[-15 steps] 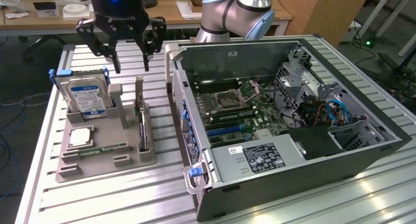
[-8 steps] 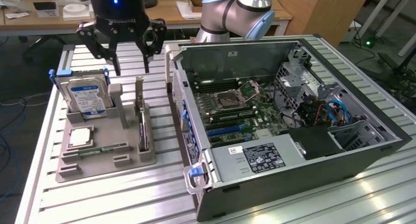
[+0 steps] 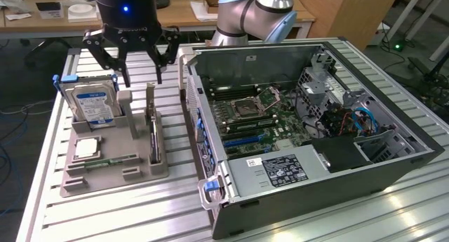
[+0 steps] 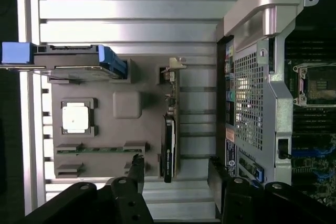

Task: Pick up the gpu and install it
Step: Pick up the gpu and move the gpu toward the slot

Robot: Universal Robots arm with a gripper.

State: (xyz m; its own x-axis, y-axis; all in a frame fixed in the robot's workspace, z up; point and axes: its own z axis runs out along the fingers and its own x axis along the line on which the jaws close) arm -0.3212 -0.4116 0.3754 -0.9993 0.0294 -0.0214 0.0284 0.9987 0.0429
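Starting at the exterior view's left: on the ribbed metal table (image 3: 42,200), a grey holder (image 3: 73,187) with parts in its slots. At its far left corner, upright, a silver hard drive (image 3: 91,102) with a blue label. Nearer, lying flat, a processor chip (image 3: 85,147), and just beside it, toward the near edge, a narrow green memory stick (image 3: 112,160).

Further right, on the right side of the same holder: the gpu (image 3: 152,131), standing on its long edge in a slot, silver bracket at the far end and pointing up. Not lifted, not touched by anything.

Above the far part of the holder: the gripper (image 3: 144,80), black, fingers spread wide, empty. In the wrist view, the gripper (image 4: 177,174) looking straight down, the gpu (image 4: 170,129) in line with the gap between the two fingers, free space on both sides.

At the right, just beside the holder: the open computer case (image 3: 308,126), motherboard (image 3: 256,113) exposed, its card slots free as far as visible.

Step in hand, by judgement: approach for the pick, nothing of the install done. Calls for a straight descent with one finger on each face of the thin card, away from the bracket and the hard drive. Calls also for a grip firm enough to draw the card out of its slot, yet gentle on the cooler.
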